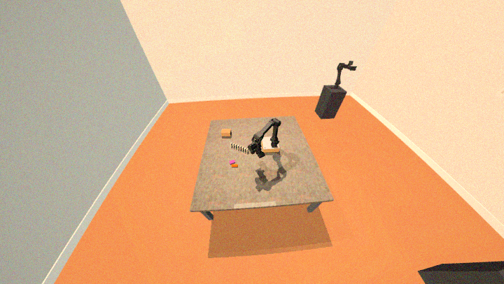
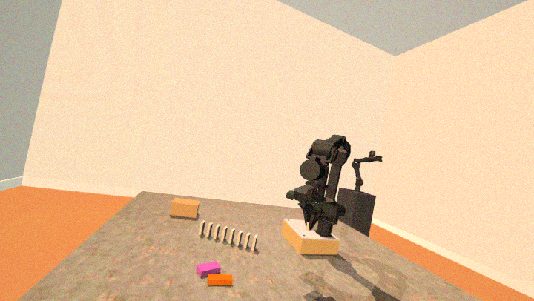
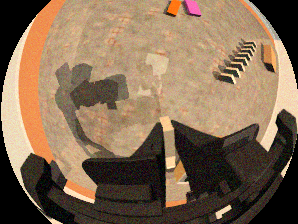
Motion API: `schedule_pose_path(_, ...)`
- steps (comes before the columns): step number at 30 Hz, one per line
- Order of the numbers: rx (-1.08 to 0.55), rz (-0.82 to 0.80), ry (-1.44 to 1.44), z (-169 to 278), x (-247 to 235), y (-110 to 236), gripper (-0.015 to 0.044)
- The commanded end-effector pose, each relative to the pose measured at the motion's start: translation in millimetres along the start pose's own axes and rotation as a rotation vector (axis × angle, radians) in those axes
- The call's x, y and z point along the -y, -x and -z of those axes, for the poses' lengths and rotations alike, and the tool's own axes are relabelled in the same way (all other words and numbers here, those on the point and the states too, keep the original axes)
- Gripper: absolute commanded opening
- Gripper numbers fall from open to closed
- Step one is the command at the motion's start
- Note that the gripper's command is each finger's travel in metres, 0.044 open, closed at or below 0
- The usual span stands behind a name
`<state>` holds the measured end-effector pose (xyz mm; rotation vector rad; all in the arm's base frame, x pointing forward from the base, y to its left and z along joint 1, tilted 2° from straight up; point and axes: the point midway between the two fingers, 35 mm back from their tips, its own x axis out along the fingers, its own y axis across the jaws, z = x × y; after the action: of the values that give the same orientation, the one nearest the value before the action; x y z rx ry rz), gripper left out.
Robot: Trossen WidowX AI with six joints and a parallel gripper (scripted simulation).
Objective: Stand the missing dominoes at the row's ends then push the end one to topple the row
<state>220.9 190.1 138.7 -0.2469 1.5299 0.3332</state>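
Note:
Several cream dominoes (image 1: 239, 148) (image 2: 254, 242) (image 3: 227, 78) stand upright in an evenly spaced row left of the arm; none lies fallen in it. My gripper (image 2: 308, 226) (image 3: 167, 126) is shut on one cream domino (image 2: 307, 225) (image 3: 168, 142). The domino's long side runs along between the fingers, with its end showing past the tips in the wrist view. The gripper is raised above the table, on the arm-base side of the row, apart from its near end. In the top view the fingertips and held domino are too small to tell. No other loose domino shows.
A magenta block (image 1: 232, 162) (image 2: 208, 268) (image 3: 192, 7) and an orange block (image 1: 234, 166) (image 2: 219, 279) (image 3: 174, 7) lie in front of the row. A tan box (image 1: 226, 132) (image 2: 185, 207) (image 3: 268, 57) stands beyond its far end. The arm's base block (image 1: 271, 150) (image 2: 320, 246) is on the right.

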Motion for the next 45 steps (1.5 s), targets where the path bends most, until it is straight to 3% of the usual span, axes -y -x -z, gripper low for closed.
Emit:
schedule_pose_path(1, 0.004, -0.001, -0.428, -5, -24, 2, 0.0023)
schedule_pose_path(13, 0.018, 0.002, -0.418, -8, -25, 0, 0.0023)
schedule_pose_path(29, 0.365, 0.07, -0.211, -57, -46, -45, 0.0023)
schedule_pose_path(45, 0.701, 0.137, -0.074, -84, -71, -66, 0.0023)
